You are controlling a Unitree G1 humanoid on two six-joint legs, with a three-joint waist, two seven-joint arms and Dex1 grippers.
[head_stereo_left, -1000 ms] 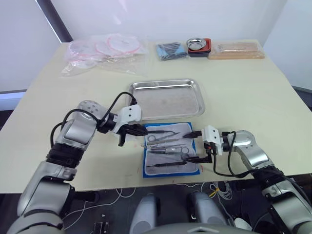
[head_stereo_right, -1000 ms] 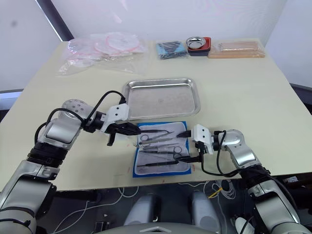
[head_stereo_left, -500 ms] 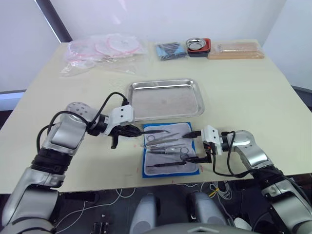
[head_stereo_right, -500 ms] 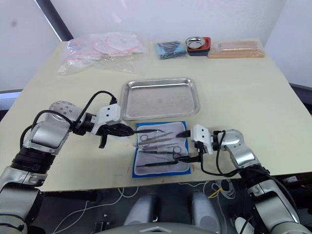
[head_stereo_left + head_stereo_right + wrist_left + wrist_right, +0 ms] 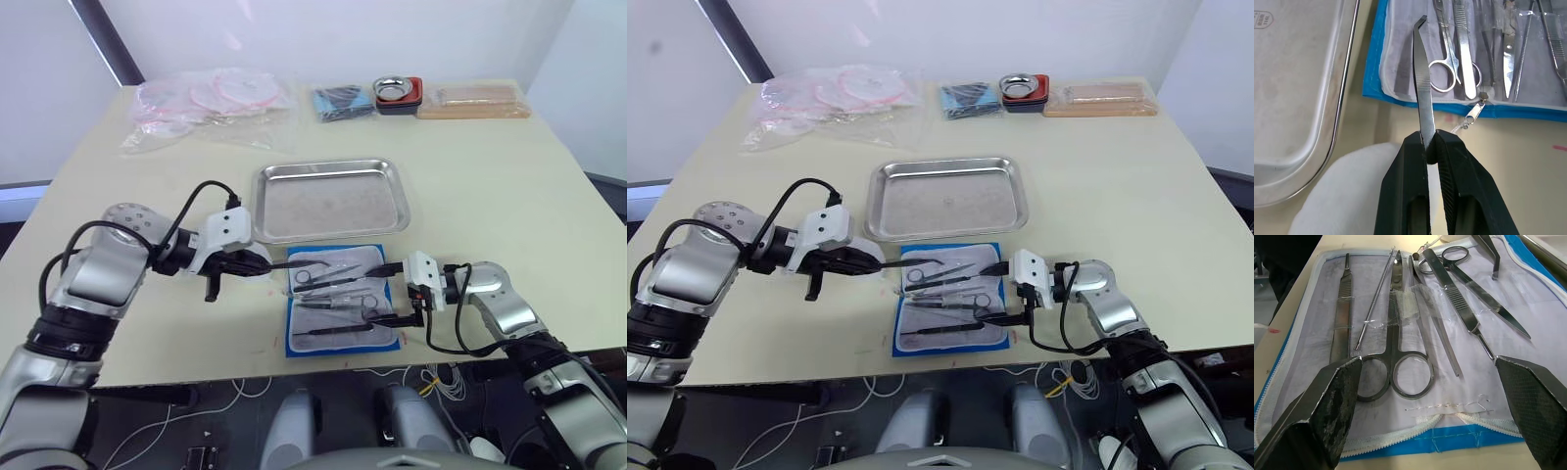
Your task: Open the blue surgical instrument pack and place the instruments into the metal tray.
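Forceps [image 5: 1421,93] clamped in left end effector [image 5: 1431,147]; right end effector [image 5: 1430,382] wide open.

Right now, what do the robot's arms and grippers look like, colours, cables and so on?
Both arms are rounded silver-grey metal segments with black ribbed bands at the joints. Each wrist carries a white block, and loose black cables loop from it back to the forearm. The left gripper and right gripper each have two black fingers; up close the right one's pads are textured and scuffed grey.

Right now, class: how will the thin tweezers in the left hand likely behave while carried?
The tweezers look stiff, light polished metal. Pinched only at one end by the left hand, they may slip or pivot. Being flat, they probably won't roll in the metal tray.
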